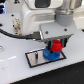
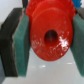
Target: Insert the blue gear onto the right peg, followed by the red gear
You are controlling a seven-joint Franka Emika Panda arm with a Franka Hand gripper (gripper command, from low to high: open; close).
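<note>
A white table (image 1: 12,70) fills the lower part of the exterior view, smooth and softly glossy under even, bright light. Past its near edge the background (image 1: 7,10) is dark, blurred, and indistinct.

White table (image 1: 12,70), black cable (image 1: 15,35).

The red gear (image 2: 48,35) is bright red (glossy, with white glints). The blue gear (image 1: 50,54) is bright blue. The plate (image 1: 35,57) is grey, bordered black; the counter (image 1: 12,70) is white.
</note>
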